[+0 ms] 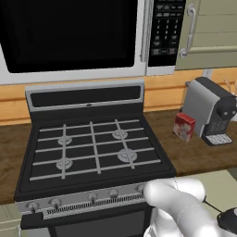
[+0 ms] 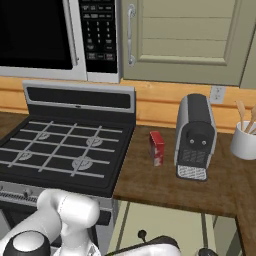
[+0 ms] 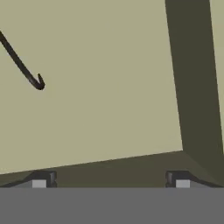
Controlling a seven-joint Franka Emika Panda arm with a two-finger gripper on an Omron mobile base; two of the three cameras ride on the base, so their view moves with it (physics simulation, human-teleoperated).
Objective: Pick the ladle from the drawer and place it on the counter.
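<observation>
The drawer (image 3: 109, 100) is pulled out, and the hand view looks down onto its pale cream floor and the dark inner wall on the right. It is also in view below the counter edge in the right base view (image 2: 165, 220) and the left base view (image 1: 217, 183). The ladle's thin dark handle with its hooked end (image 3: 26, 72) crosses the upper left of the hand view; the bowl is out of frame. That hooked end (image 2: 142, 234) also pokes up in the drawer. My gripper (image 3: 110, 179) hovers open inside the drawer, well clear of the handle. The dark wood counter (image 2: 165, 185) runs right of the stove.
A black gas stove (image 1: 92, 143) fills the left side under a microwave (image 1: 69, 37). On the counter stand a red box (image 2: 156, 147), a grey coffee machine (image 2: 195, 135) and a white crock of wooden utensils (image 2: 245, 140). A handled cabinet door (image 2: 185, 40) hangs above.
</observation>
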